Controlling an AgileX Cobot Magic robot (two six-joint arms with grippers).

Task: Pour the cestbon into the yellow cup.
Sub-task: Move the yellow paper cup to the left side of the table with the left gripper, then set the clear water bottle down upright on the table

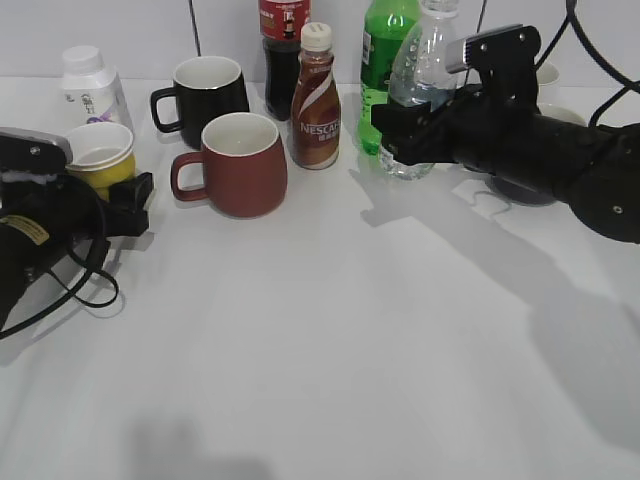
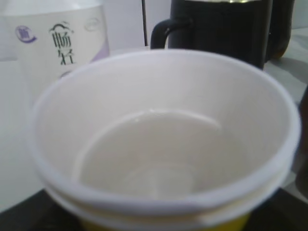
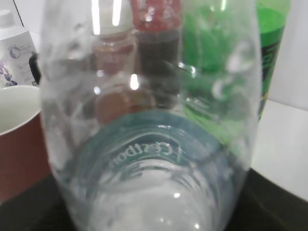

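The yellow cup (image 1: 100, 157), white inside, sits at the far left of the table, and my left gripper (image 1: 118, 185) is open around its lower part. It fills the left wrist view (image 2: 159, 144) and has clear water in it. The cestbon (image 1: 423, 62), a clear bottle with a green label band, stands upright at the back right. My right gripper (image 1: 412, 128) is shut on its middle. In the right wrist view the bottle (image 3: 149, 144) fills the frame with its lettering showing through. I cannot tell whether its base touches the table.
A dark red mug (image 1: 240, 165), a black mug (image 1: 210, 88), a brown Nescafe bottle (image 1: 316, 100), a cola bottle (image 1: 283, 40) and a green soda bottle (image 1: 383, 60) stand between the two grippers. A white bottle (image 1: 90, 85) stands behind the cup.
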